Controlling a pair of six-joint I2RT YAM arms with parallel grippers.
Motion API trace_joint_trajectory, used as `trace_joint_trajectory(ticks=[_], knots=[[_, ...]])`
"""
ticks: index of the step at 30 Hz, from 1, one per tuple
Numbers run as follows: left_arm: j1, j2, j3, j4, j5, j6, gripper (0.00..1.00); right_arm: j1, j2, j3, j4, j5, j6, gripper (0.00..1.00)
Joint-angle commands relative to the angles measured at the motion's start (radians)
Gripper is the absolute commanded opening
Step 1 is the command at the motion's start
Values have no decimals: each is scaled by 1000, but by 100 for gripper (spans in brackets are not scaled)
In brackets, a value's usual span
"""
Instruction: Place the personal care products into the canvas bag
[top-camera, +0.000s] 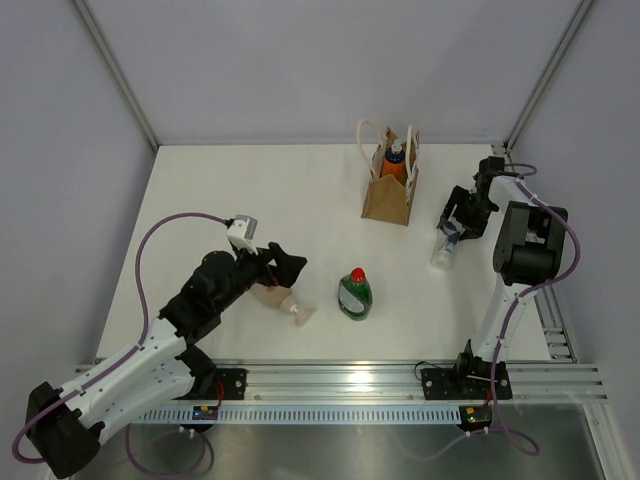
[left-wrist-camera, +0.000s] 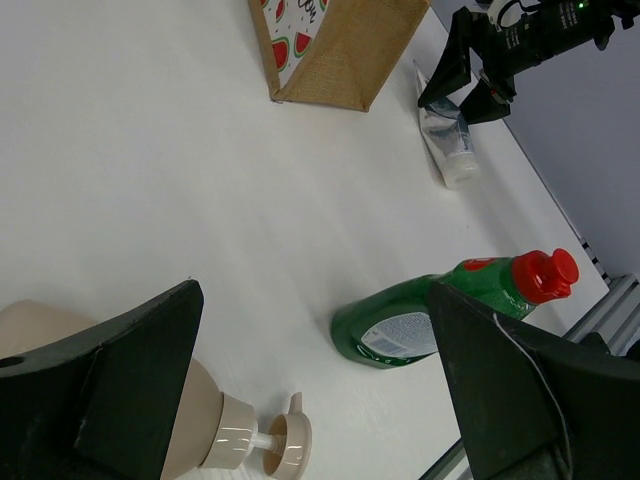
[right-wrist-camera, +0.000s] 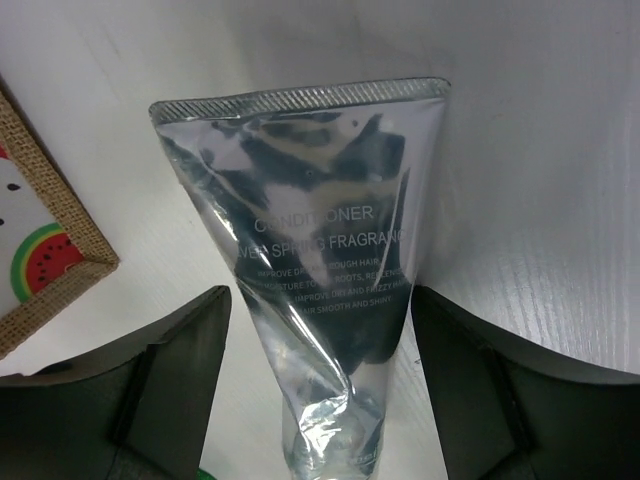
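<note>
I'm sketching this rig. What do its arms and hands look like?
Both arms look alike: white links with black joints, left arm and right arm. A purple cable loops along each. The left hand and right hand are black, with two broad wedge-shaped fingers.

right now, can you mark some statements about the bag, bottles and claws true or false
1. The orange bottle with blue cap sits inside the tan canvas bag. True.
2. The green bottle with red cap stands upright. False: it lies on its side on the white table.
3. The right claw is open, straddling the silver-white squeeze tube. True.
4. The beige pump bottle is in the bag. False: it lies on the table at the open left claw.
</note>
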Motion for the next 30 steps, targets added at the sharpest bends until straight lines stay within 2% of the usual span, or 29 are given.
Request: trace_joint_trajectory(ticks=[1, 7, 14, 21, 24, 30], knots=[[0, 6, -12, 88, -4, -21, 99, 22, 13, 29, -26, 83, -10, 76], [2, 6, -19, 94, 0, -18, 99, 33, 7, 22, -17, 102, 4, 65], [2, 14, -32, 134, 17, -22, 99, 23, -51, -4, 17, 31, -4, 29], [2, 6, -40, 134, 19, -18, 99, -36, -85, -8, 19, -89, -67, 5], [2, 8, -42, 143, 20, -16, 99, -62, -116, -28, 54, -182, -91, 0], [2, 23, -37, 146, 25, -18, 99, -92, -162, -79, 100, -368, -143, 0]])
